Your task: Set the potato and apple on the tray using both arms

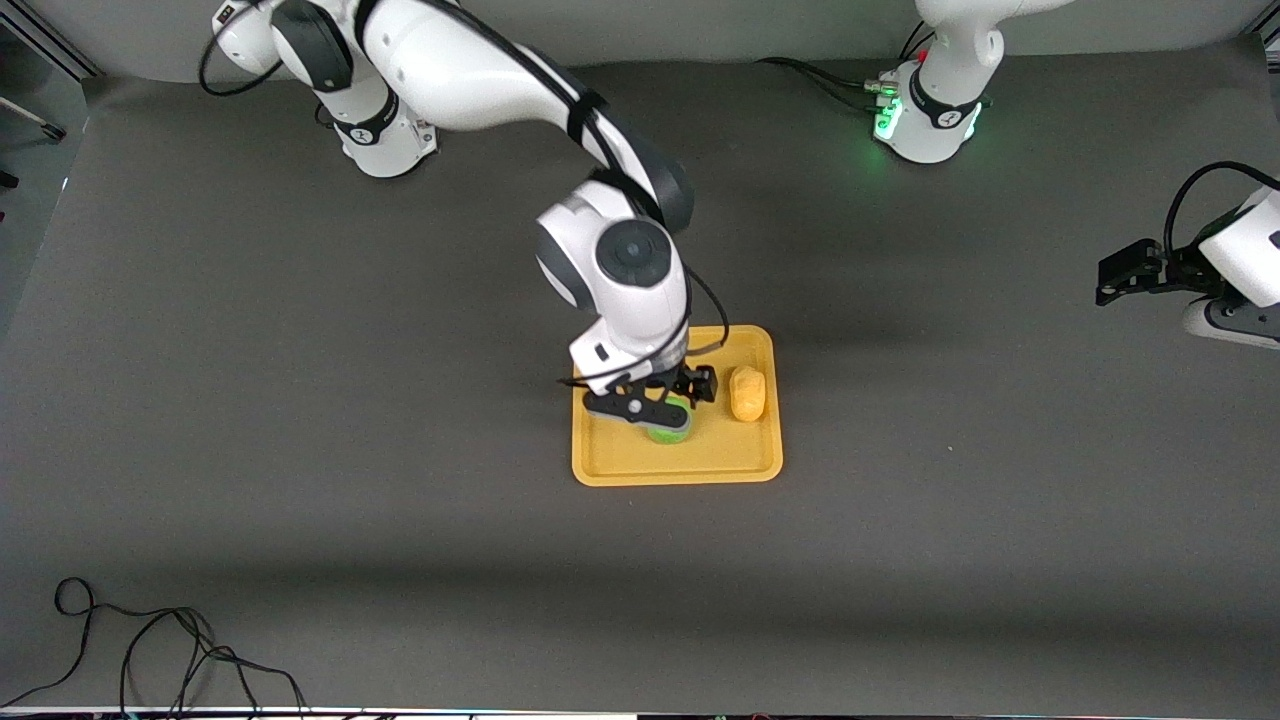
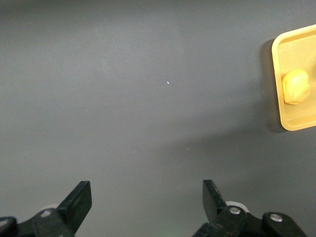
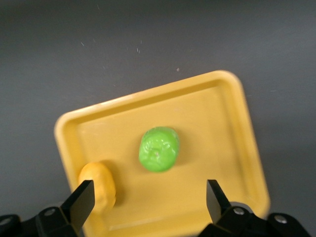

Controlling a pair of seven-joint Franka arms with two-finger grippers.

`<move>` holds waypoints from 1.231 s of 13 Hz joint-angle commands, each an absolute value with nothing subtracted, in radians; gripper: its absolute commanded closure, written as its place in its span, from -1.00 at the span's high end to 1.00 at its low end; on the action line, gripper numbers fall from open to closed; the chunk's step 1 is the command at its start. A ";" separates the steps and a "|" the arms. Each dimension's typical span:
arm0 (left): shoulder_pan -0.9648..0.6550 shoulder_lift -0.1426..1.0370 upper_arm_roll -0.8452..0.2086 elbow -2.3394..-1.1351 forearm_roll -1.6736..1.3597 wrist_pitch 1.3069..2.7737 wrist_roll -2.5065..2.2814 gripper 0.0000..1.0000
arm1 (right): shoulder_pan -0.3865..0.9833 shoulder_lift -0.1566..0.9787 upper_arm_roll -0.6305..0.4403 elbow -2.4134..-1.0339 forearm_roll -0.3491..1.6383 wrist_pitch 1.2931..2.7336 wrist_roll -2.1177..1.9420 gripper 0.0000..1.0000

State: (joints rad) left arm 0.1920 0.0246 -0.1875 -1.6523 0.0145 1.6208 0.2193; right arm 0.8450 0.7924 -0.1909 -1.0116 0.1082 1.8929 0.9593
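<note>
The orange-yellow tray [image 1: 676,470] lies in the middle of the table. The yellow-orange potato [image 1: 747,393] lies on it at the side toward the left arm's end. The green apple [image 1: 668,428] lies on the tray beside the potato, partly hidden under my right gripper [image 1: 668,400]. In the right wrist view the apple [image 3: 159,149] and potato [image 3: 98,186] rest apart on the tray [image 3: 148,98], and my right gripper [image 3: 148,197] is open and empty above them. My left gripper [image 1: 1112,280] waits open and empty over bare table at the left arm's end [image 2: 147,197]. Its view shows the tray's end [image 2: 276,89] with the potato [image 2: 296,86].
Dark grey mat covers the table. A loose black cable [image 1: 150,650] lies at the near edge toward the right arm's end. The right arm's base [image 1: 385,140] and the left arm's base [image 1: 925,120] stand along the edge farthest from the front camera.
</note>
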 commanded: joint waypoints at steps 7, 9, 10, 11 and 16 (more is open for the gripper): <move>0.206 0.002 -0.183 -1.660 0.020 1.614 0.250 1.00 | 0.688 0.277 -0.295 -1.298 0.107 1.560 0.585 1.00; 0.206 0.002 -0.183 -1.655 0.020 1.612 0.252 1.00 | 0.564 0.127 -0.267 -1.473 0.104 1.606 0.461 1.00; 0.206 0.000 -0.181 -1.654 0.015 1.608 0.250 1.00 | 0.467 0.079 -0.234 -1.524 0.104 1.608 0.378 1.00; 0.206 0.002 -0.179 -1.654 0.014 1.597 0.250 1.00 | 0.365 0.051 -0.191 -1.548 0.101 1.606 0.295 1.00; 0.204 0.000 -0.179 -1.655 0.015 1.594 0.244 1.00 | -0.096 0.029 0.049 -1.569 0.064 1.606 0.017 1.00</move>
